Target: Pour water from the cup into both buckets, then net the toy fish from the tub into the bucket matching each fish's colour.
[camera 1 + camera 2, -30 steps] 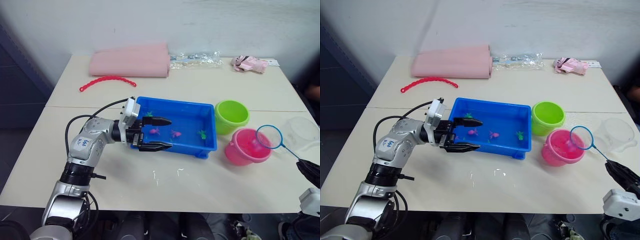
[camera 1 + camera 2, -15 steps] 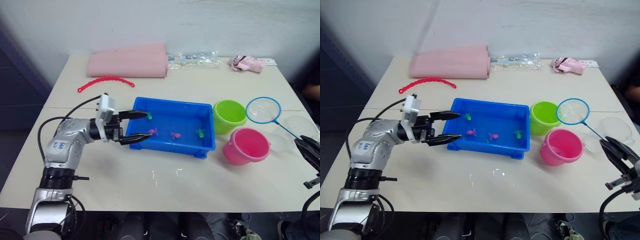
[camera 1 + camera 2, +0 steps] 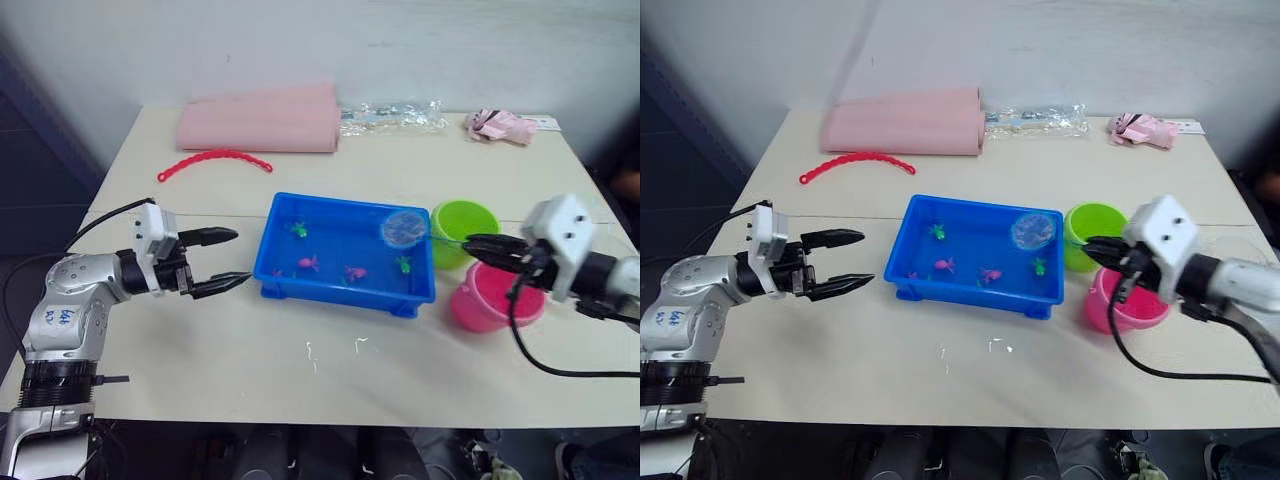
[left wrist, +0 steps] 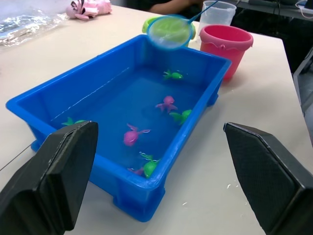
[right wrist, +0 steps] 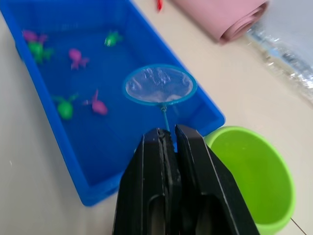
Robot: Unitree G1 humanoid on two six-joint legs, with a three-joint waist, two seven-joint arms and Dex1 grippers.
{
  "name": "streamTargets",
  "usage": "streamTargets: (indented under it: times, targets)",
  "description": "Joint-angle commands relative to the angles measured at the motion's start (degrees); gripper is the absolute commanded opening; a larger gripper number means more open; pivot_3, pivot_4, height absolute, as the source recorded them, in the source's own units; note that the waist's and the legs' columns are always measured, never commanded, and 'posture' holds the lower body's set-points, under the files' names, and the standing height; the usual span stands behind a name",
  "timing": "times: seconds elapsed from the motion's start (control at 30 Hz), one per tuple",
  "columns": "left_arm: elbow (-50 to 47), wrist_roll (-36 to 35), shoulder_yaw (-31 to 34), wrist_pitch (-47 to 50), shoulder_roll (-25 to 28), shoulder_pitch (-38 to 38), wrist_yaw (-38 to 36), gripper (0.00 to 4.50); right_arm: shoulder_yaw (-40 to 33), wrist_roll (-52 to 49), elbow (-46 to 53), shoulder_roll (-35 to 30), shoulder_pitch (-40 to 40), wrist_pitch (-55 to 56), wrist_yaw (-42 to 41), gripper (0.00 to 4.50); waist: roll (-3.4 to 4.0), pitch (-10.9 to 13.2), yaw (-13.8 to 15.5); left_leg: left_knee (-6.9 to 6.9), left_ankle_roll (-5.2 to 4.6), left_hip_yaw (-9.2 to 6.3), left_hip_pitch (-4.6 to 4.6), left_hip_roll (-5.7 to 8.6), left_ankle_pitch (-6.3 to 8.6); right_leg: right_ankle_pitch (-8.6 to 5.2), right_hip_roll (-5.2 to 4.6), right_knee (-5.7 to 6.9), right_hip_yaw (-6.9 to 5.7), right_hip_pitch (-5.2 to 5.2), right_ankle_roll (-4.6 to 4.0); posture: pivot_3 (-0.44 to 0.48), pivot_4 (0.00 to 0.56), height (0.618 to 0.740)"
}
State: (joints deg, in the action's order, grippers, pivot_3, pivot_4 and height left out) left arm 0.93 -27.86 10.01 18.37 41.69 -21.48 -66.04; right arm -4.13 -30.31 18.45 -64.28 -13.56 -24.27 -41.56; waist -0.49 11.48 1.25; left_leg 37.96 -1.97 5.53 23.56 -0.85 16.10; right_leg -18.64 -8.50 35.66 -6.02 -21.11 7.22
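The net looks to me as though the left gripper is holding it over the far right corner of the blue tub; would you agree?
Not quite: the right gripper, not the left, is shut on the net handle, as the right wrist view shows. The rest stands: the hoop hangs over the far right corner of the blue tub. The left gripper is open and empty beside the tub.

Your two head cameras look forward and down over the whole table point(image 3: 330, 370) from a little way back, sitting side by side so they share nearly the same scene, with the blue tub point(image 3: 345, 250) near the middle. Your left wrist camera sits low beside the tub's left end and faces along it toward the pink bucket point(image 4: 226, 44), close enough that the tub spans most of the view. Your right wrist camera looks steeply down from just above the green bucket point(image 5: 254, 171) onto the tub's far right part, so all four views share the tub.
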Motion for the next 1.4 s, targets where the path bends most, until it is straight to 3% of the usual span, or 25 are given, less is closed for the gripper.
streamTargets:
  times: [0.03,0.27,0.6,1.0,1.4]
  targets:
    - [-4.4,0.2,-0.9,1.3,2.2,1.1,-0.3,4.46,4.5,6.5,-5.2,2.0,-6.1,4.7,-4.7,0.00,0.00,0.0,-0.2,0.01,-0.02,0.05,0.06,0.00,-0.01,0.02,0.02,0.09,0.01,-0.06,0.03,0.000,0.150,0.740]
    - [-8.0,-1.1,-1.8,4.8,3.4,1.1,-0.2,4.46,11.6,15.9,-16.7,4.5,-14.7,14.9,-16.2,0.00,0.00,0.0,-0.6,0.07,-0.02,0.17,0.28,-0.01,-0.10,0.02,0.06,0.28,0.07,-0.38,0.05,0.000,0.150,0.740]
    - [-9.2,-1.3,0.5,5.2,5.2,3.2,-0.7,4.46,14.7,21.2,-21.7,9.3,-18.5,19.7,-24.0,0.00,0.00,0.0,-1.4,0.09,0.03,0.10,0.37,-0.03,-0.13,0.03,0.09,0.28,0.02,-0.42,0.06,0.000,0.150,0.740]
    - [-5.9,-1.9,5.6,2.5,7.9,10.0,-3.2,4.46,8.0,13.0,-16.7,17.0,-11.1,7.4,-21.2,0.00,0.00,0.0,-1.2,0.10,0.05,0.05,0.39,-0.05,-0.14,0.03,0.09,0.28,0.01,-0.42,0.05,0.000,0.150,0.740]
    - [-4.3,-3.9,8.3,2.9,8.6,10.2,-3.3,4.46,1.6,8.3,-10.6,18.4,-2.9,4.5,-19.1,0.00,0.01,0.0,-1.4,0.07,0.06,0.04,0.40,-0.06,-0.14,0.03,0.10,0.30,0.00,-0.44,0.05,0.000,0.150,0.740]
